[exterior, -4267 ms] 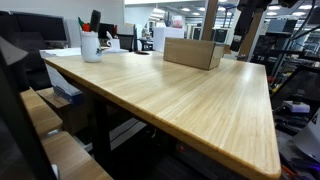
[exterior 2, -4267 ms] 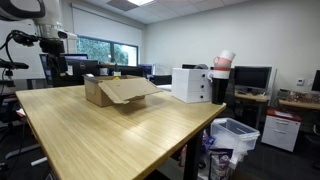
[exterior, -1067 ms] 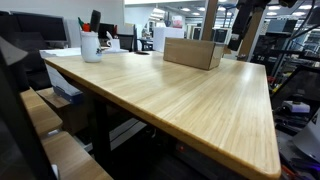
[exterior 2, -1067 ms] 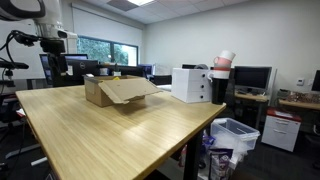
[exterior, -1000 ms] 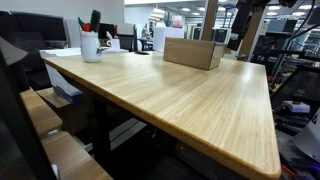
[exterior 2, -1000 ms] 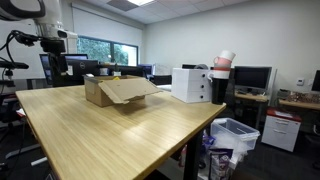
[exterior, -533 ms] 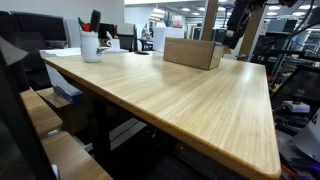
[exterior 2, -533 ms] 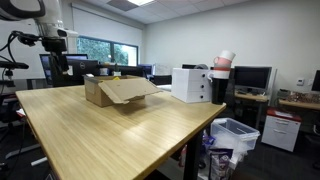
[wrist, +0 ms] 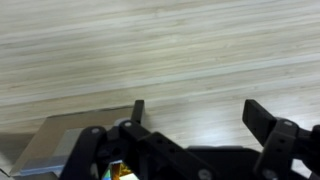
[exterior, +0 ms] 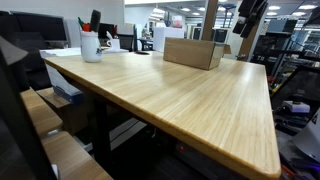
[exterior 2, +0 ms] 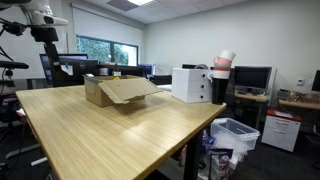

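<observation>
While the black gripper (wrist: 195, 112) hangs spread, rectangular cardboard box (exterior 2: 112, 92), flap out, smooth wood-grain table (exterior 2: 100, 140).

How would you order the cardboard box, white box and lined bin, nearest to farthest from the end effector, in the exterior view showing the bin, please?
1. Cardboard box, on the table, near the end effector.
2. White box, at the table's far end.
3. Lined bin, far right.

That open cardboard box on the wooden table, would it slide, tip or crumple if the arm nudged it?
The cardboard box sits low and wide, so it would probably slide on the smooth table rather than tip. Its open flap looks thin and would likely bend if gripped. How heavy it is I cannot tell; its contents barely show.
</observation>
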You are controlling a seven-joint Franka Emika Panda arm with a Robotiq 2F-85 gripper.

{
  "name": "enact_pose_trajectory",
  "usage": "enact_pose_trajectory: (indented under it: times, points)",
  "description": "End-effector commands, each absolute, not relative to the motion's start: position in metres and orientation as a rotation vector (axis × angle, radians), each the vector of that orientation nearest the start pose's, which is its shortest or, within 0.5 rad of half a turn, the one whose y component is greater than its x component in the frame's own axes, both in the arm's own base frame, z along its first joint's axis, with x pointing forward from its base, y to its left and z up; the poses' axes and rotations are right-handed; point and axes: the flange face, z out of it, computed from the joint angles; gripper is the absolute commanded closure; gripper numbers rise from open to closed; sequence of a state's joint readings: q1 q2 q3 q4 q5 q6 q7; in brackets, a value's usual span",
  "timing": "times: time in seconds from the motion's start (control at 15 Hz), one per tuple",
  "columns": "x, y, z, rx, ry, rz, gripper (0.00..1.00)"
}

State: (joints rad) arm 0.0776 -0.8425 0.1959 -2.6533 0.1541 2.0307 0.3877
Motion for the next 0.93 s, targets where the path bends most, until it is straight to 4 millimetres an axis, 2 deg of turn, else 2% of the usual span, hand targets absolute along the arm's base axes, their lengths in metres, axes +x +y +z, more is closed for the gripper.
enact_pose_trajectory:
  times: [0.0,0.33,0.6,0.87]
  points:
    - [0.293,0.098,0.515,-3.07,0.408,-0.356,0.0]
    - [0.284,0.089,0.529,-3.095,0.459,-0.417,0.0]
    - [0.276,0.074,0.547,-3.112,0.45,-0.514,0.0]
    - [0.271,0.07,0.563,-3.188,0.441,-0.579,0.0]
